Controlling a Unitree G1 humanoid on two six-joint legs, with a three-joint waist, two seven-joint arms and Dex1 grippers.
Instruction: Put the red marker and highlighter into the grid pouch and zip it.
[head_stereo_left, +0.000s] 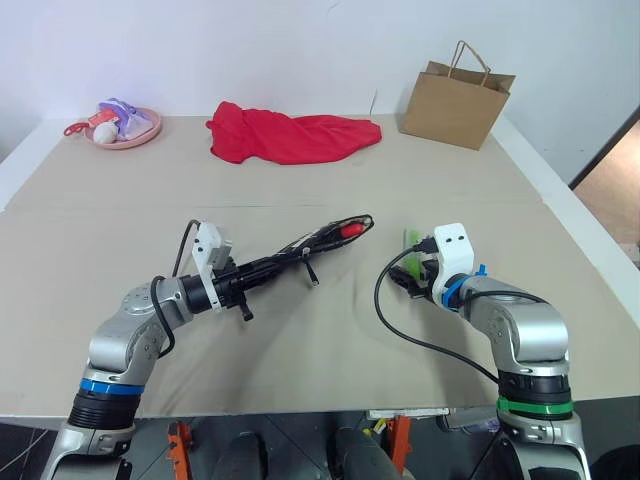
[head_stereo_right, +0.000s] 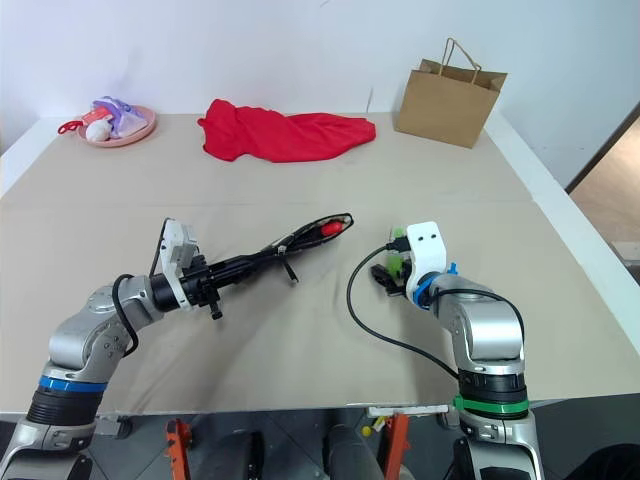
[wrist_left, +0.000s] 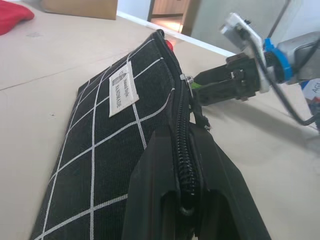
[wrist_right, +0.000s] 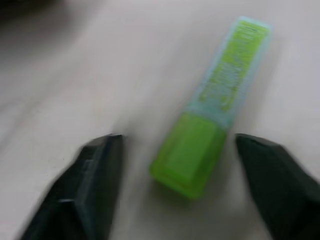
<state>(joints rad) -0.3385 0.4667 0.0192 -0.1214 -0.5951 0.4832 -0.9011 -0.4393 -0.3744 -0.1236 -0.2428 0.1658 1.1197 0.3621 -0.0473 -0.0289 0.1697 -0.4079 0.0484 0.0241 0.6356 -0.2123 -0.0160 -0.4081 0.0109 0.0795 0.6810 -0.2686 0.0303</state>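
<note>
I have the left end effector (wrist_left: 186, 200) pressed together on the zipper edge of the grid pouch (wrist_left: 107, 150), holding it level and clear of the worktop (head_stereo_left: 300, 340), with the red marker (head_stereo_left: 350, 228) poking its red end out of the open mouth at the far end. My right end effector (wrist_right: 175, 195) is spread with a finger on either side of the highlighter (wrist_right: 212, 107), which lies flat on the worktop just beside the pouch mouth and is not yet pinched. My worry is that the fingers catch only the near end of the highlighter, so it could pivot or squirt out as they close (the body looks smooth). The marker also looks barely seated, and tilting the pouch might let it slide out. The pouch's small white label (wrist_left: 122, 92) reads "HANDMADE"; the finer print above it I cannot make out.
</note>
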